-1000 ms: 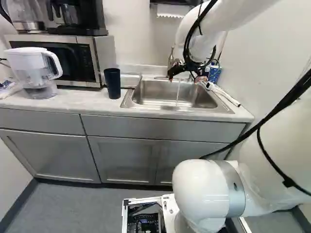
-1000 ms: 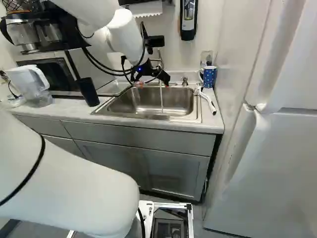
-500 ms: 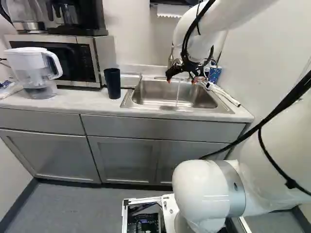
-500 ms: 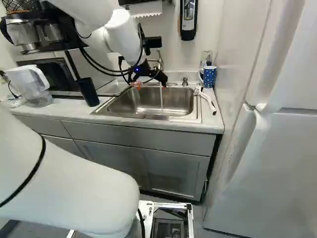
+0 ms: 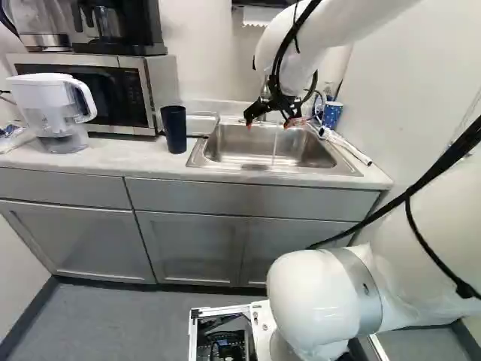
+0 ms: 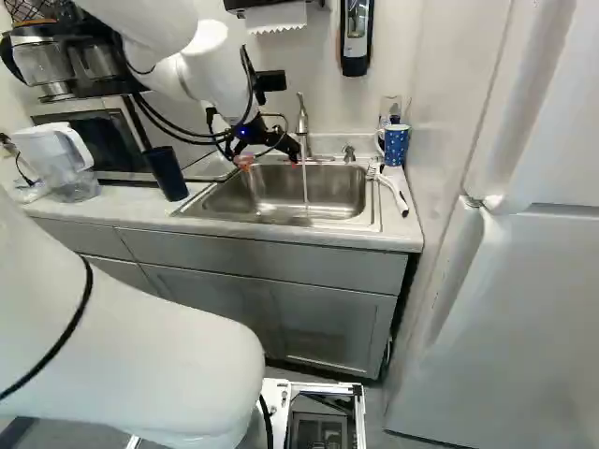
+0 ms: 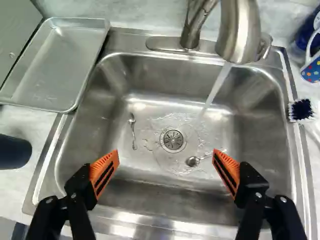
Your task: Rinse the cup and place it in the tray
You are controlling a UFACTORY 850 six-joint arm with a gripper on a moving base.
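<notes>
Wrist view: released end effector (image 5: 267, 125) hangs above a rounded, probably steel sink (image 7: 165, 75) beside the tray (image 7: 55, 62).

My wrist view cropping the dark blue cylindrical cup (image 7: 13, 152), the spotted blue mug (image 7: 313, 71) at the worktop's (image 5: 98, 165) back right corner

We see the cup (image 5: 174, 131) (tall, dark blue and a little wider at its mouth) standing upright on the counter (image 5: 113, 162) near the tray (image 7: 56, 65), which is shallow, silvery metal and lies flat beside the sink (image 7: 260, 125).
</notes>
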